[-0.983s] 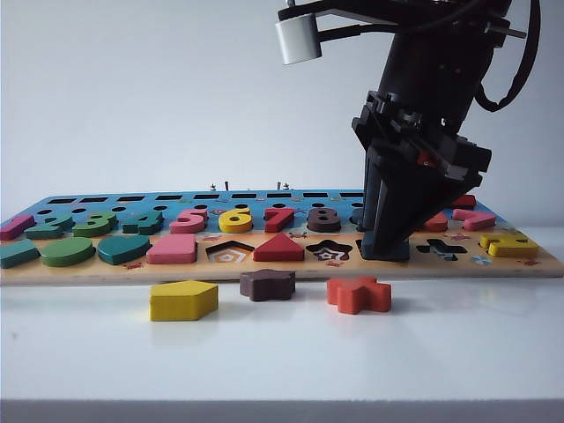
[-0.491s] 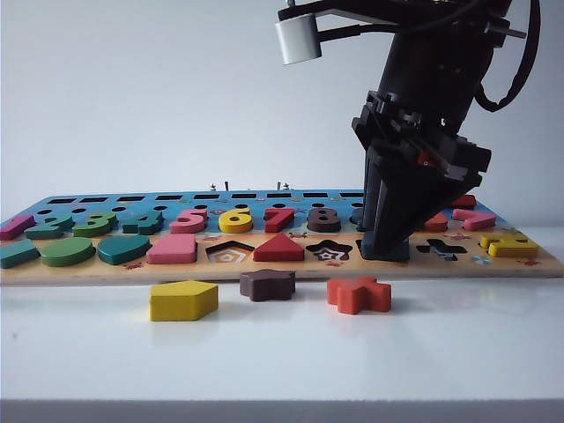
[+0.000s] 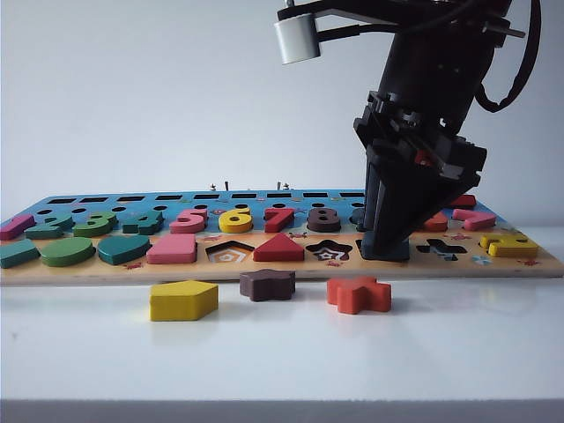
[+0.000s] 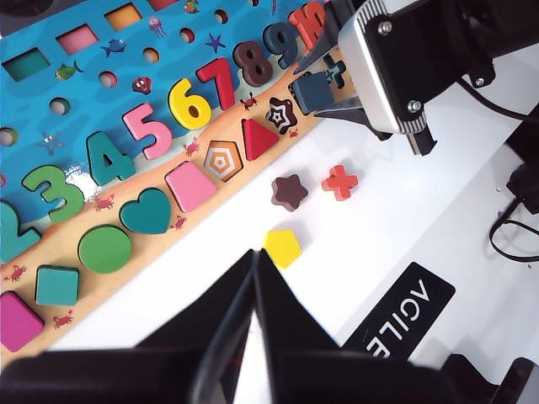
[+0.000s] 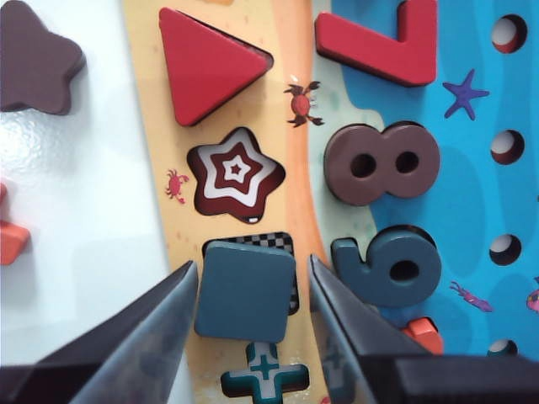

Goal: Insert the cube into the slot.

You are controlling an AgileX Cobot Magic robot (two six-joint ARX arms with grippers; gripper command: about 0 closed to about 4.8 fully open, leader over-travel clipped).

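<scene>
White table (image 3: 282,352) carries a long wooden puzzle board (image 3: 282,264), and behind it stands a plain pale wall (image 3: 132,88).

Going from left to right in the exterior view: on the board I see green and teal shapes, then a pink piece (image 3: 173,249), a pentagon cut-out (image 3: 229,254), a red triangle (image 3: 278,248) and the star-patterned cut-out (image 3: 330,252). On the table in front of the board lie 3 loose pieces: a yellow pentagon (image 3: 182,300), a dark brown flower-shaped piece (image 3: 267,285) and an orange cross (image 3: 359,294). They are apart from each other and near the board's front edge.

My left gripper (image 4: 253,286) hangs above the table on my side of the board, near the yellow pentagon. Its 2 fingers are pressed together and they hold nothing.

My right gripper (image 5: 253,303) points down at the board, just to the right of the star-patterned cut-out. Its jaws are partly spread, with the cube (image 5: 245,290) between them. One finger (image 5: 160,328) seems to touch the cube's side; between the other finger and the cube a thin gap shows, so I cannot tell if I really pinch it. The cube lies over the slot (image 5: 253,242), a little shifted and turned, so a strip of checkerboard pattern shows at one edge. I cannot tell if it is fully seated. Next to the slot is the cross-shaped cut-out (image 5: 263,374).
</scene>
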